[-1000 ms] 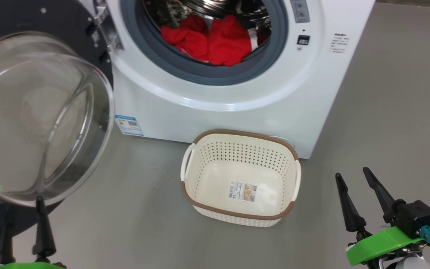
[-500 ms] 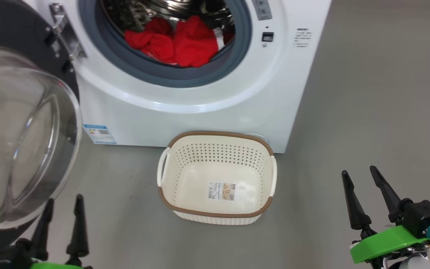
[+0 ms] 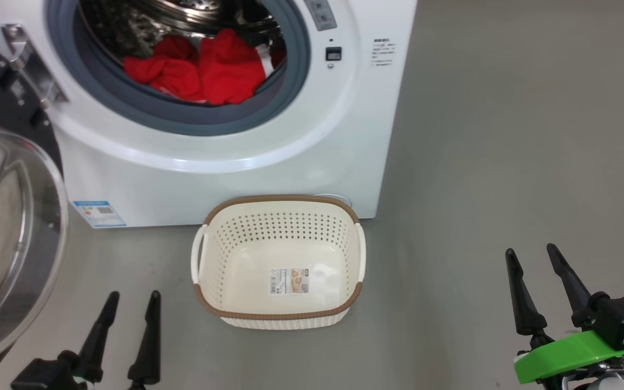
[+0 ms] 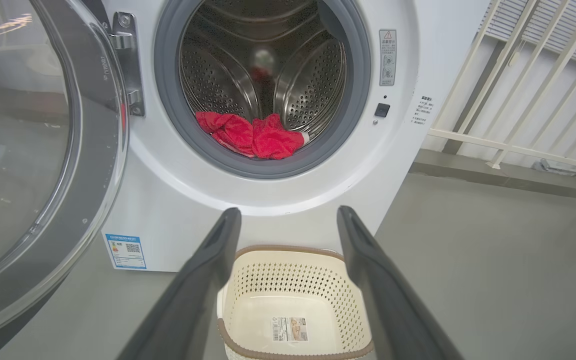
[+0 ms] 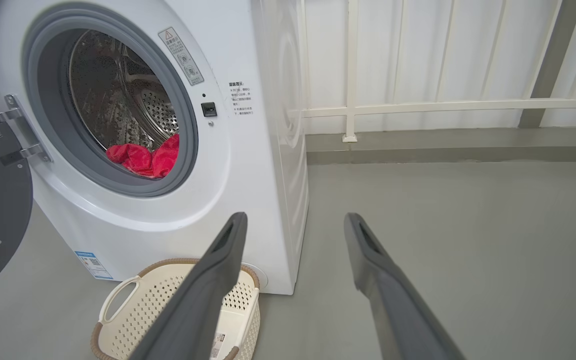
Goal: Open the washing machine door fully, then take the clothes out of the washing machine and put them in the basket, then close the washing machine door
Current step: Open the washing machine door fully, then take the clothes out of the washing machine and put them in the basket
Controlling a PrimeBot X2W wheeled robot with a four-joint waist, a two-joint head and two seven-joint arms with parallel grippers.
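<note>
The white washing machine [image 3: 236,157] stands with its door [image 3: 3,238] swung wide to the left, glass bowl facing me. Red clothes [image 3: 203,70] lie at the front of the steel drum, also seen as clothes [image 4: 253,137] and clothes [image 5: 145,157]. The cream basket [image 3: 203,260] sits on the floor against the machine's front, with nothing inside but a label. My left gripper [image 3: 133,295] is open, low at the left between door and basket. My right gripper [image 3: 531,252] is open at the lower right, well away from the basket. Both hold nothing.
Grey floor [image 3: 507,135] spreads to the right of the machine. A white railing [image 5: 443,107] and wall run behind it on that side. A blue label sticker [image 3: 99,213] marks the machine's lower left front.
The head camera has swung right, so machine, door and basket slide left in view. The left gripper's fingers have come out from under the door glass.
</note>
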